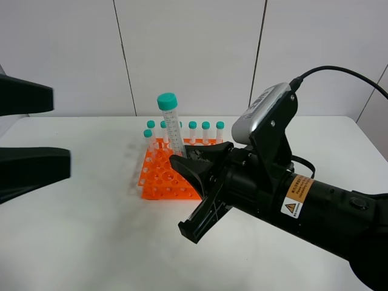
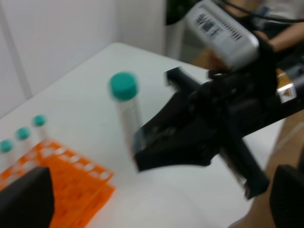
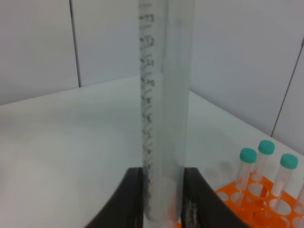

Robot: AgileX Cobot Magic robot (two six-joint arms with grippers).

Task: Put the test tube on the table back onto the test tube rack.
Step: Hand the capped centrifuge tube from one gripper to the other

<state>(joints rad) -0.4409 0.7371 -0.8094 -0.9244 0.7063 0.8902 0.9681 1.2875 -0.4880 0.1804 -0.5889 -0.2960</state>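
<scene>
The test tube (image 1: 174, 130) stands up out of the right jaws, which are clamped tight on its lower end, so most of its length and the teal cap rise free above them and lean a little off upright. The test tube rack (image 1: 163, 179) sits on the desk (image 1: 91, 230) just beyond and below the tips of those jaws. The tube's point is hidden behind them, so I can't tell whether it is over a hole. To my eye, that lean is the main worry: lowered like this, the tip could land on the orange grid between holes rather than in one, and the push could shove the light rack along the desk or twist the tube in so low a grip. A slim, smooth tube held near one end might also pivot or slip. The other tubes (image 1: 206, 130) stand on the far side of the rack from the jaws, close enough to be knocked if the approach overshoots. Letting go before the tip is seated would likely topple it. The left jaws hang wide apart and empty, well clear.
</scene>
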